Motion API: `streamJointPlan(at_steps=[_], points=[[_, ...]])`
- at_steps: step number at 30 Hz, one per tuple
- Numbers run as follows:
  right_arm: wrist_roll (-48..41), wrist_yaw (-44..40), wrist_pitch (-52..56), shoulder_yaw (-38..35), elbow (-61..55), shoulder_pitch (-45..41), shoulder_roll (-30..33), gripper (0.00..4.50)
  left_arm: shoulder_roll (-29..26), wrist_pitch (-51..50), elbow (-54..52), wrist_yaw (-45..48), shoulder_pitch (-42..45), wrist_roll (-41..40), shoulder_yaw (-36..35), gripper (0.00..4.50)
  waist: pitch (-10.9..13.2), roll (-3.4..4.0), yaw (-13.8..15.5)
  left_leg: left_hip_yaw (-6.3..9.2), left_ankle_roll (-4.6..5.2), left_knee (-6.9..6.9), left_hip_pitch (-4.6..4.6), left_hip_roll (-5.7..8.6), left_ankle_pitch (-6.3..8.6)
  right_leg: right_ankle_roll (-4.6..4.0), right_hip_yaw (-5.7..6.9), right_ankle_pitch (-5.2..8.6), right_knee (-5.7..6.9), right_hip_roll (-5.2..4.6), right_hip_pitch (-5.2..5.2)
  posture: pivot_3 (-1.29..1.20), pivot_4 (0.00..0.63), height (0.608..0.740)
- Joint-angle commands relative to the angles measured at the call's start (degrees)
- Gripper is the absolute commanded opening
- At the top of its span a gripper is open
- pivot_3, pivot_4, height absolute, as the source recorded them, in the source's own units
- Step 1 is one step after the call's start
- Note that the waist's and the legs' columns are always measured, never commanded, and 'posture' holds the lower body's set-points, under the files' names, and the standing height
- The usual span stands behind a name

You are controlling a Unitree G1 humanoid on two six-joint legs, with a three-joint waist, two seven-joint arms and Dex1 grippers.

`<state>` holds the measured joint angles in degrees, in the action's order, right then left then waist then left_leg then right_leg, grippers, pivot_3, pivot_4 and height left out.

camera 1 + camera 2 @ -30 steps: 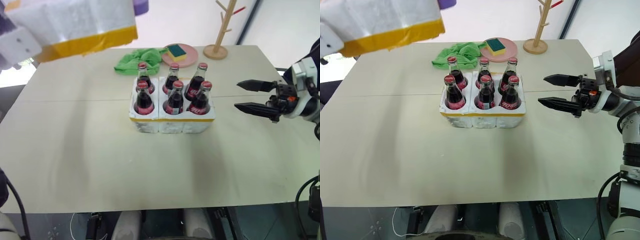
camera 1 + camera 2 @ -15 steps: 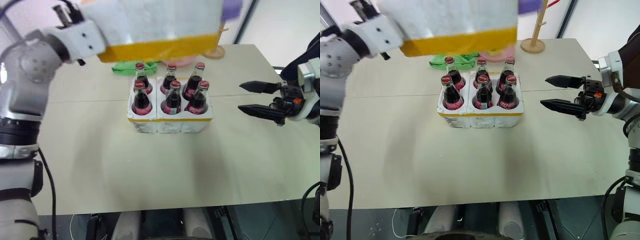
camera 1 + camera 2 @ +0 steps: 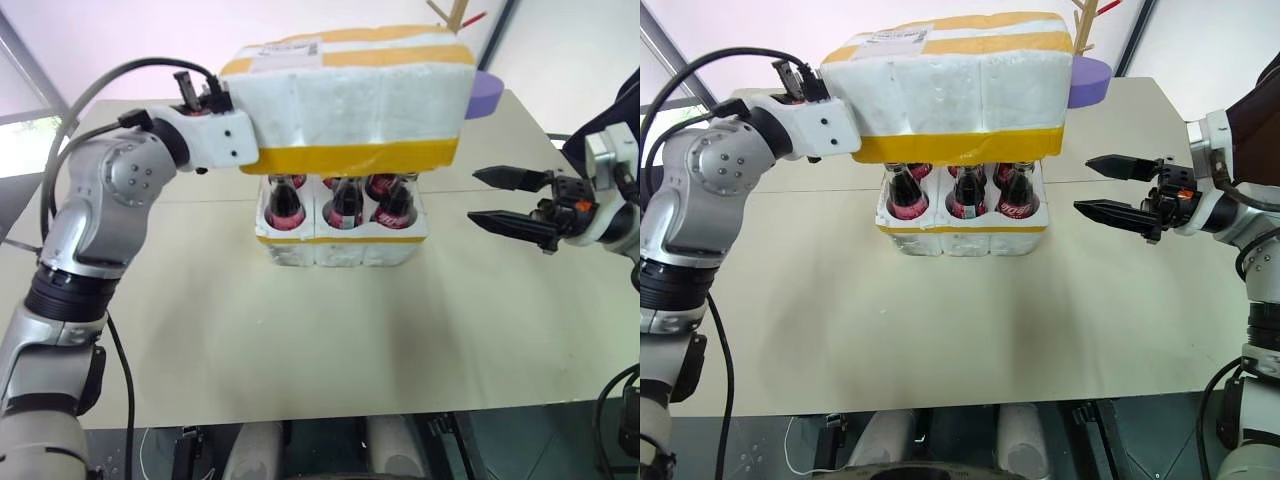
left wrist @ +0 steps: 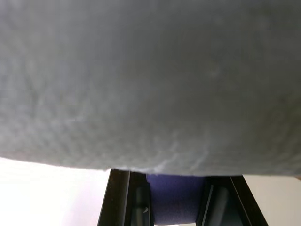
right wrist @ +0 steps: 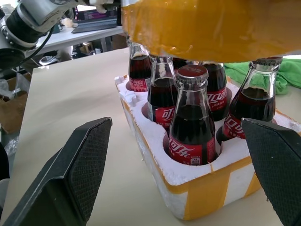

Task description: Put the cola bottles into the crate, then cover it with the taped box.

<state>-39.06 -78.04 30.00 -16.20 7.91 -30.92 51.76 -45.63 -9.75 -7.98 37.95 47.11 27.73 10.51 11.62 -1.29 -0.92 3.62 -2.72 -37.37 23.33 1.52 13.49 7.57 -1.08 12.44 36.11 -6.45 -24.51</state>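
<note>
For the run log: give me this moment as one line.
bottles: all six in crate | taped box: held over crate, not seated | left gripper: shut on taped box | right gripper: open, beside crate

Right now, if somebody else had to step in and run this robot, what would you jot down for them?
Left gripper: shut on the taped box, held in the air over the bottles.
Right gripper: open, empty, beside the crate.
Done: all six cola bottles stand in the crate's wells.
Left: lower the box over the crate, then let go.
</note>
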Motion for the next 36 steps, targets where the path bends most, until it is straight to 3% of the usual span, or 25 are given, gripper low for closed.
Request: streamJointPlan(at_steps=[1, 11, 23, 36], points=[[-0.9, 0.2, -0.6, -0.6, -1.8, -0.8, -0.5, 4.50, 0.2, -1.5, -4.5, 1.8, 0.3, 0.8, -0.4, 0.44, 0.0, 0.00, 0.0, 0.00, 0.00, -0.01, 0.00, 0.00, 0.00, 0.00, 0.00, 0.00, 0.00, 0.00, 0.01, 0.00, 0.150, 0.740], [-0.5, 0.4, -0.9, 0.2, -1.2, -1.5, -2.0, 4.50, -2.9, -2.1, -10.1, 6.4, -2.6, 7.7, 0.5, 0.44, 0.0, 0.00, -0.1, 0.00, 0.00, 0.00, -0.02, -0.01, 0.00, 0.00, 0.00, 0.00, 0.01, 0.01, 0.01, 0.00, 0.150, 0.740], [0.7, -0.8, -2.1, 1.6, 0.2, -2.0, -2.1, 4.50, 0.7, -5.5, -14.0, 7.9, -9.2, 11.0, 1.4, 0.44, 0.0, 0.00, 0.0, 0.00, 0.01, -0.01, -0.02, -0.01, 0.00, -0.01, 0.00, 0.00, 0.00, 0.01, 0.03, 0.00, 0.150, 0.740], [4.4, -3.4, -6.5, 1.8, 3.9, 1.2, -0.5, 4.50, -1.0, 2.3, -15.1, 6.4, -7.5, 17.1, 2.4, 0.44, 0.0, 0.00, 0.0, 0.00, 0.01, -0.01, -0.03, -0.01, 0.00, -0.01, 0.00, 0.00, -0.01, 0.01, 0.04, 0.00, 0.150, 0.740]])
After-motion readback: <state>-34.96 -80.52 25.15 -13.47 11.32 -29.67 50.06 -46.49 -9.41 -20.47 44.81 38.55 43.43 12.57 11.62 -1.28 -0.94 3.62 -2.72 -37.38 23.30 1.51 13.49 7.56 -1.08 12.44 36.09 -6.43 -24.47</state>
